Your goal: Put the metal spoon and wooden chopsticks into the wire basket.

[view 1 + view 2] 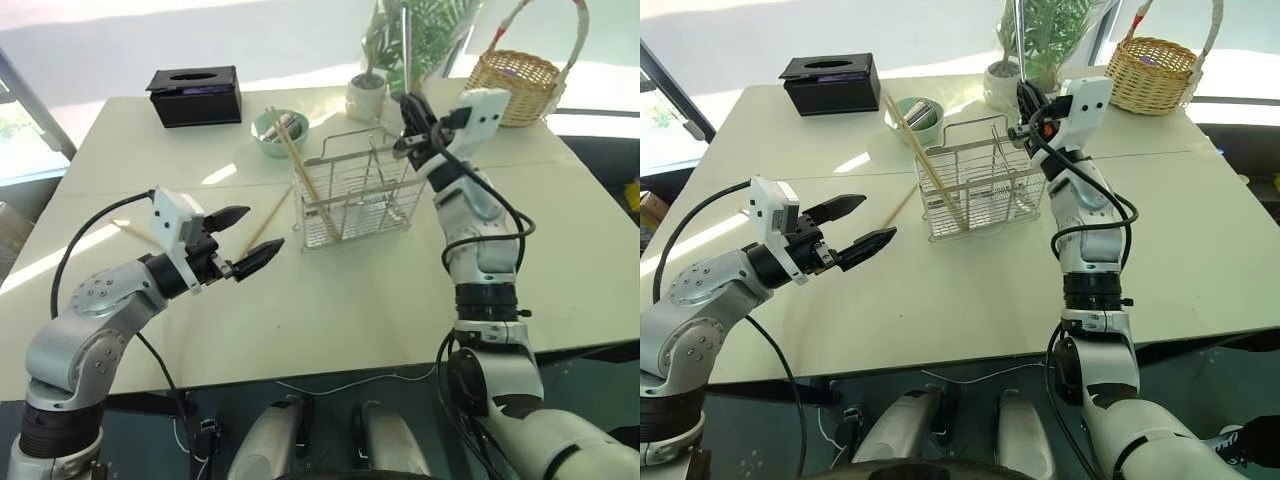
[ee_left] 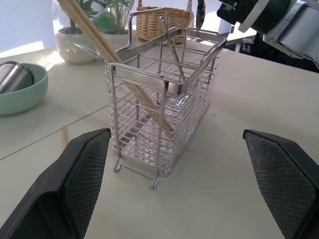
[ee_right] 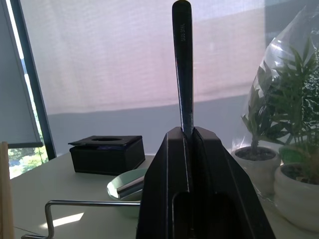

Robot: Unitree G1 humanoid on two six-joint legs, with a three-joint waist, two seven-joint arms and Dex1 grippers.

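The wire basket (image 1: 360,190) stands mid-table with two wooden chopsticks (image 1: 300,170) leaning in its left end. Another chopstick (image 1: 272,212) lies flat on the table beside the basket, and a further one (image 1: 132,233) shows beside my left wrist. My left gripper (image 1: 265,226) hovers open and level, pointing at the basket; its pads (image 2: 84,174) frame the basket (image 2: 164,99). Over the basket's far right corner, my right gripper (image 1: 408,108) is shut on the metal spoon (image 3: 182,64), whose handle (image 1: 404,50) sticks straight up. The spoon's bowl is hidden.
A black tissue box (image 1: 195,95) sits at the far left. A green bowl (image 1: 280,130) holding a metal cup stands behind the basket. Potted plants (image 1: 368,95) and a wicker basket (image 1: 512,85) line the far right edge.
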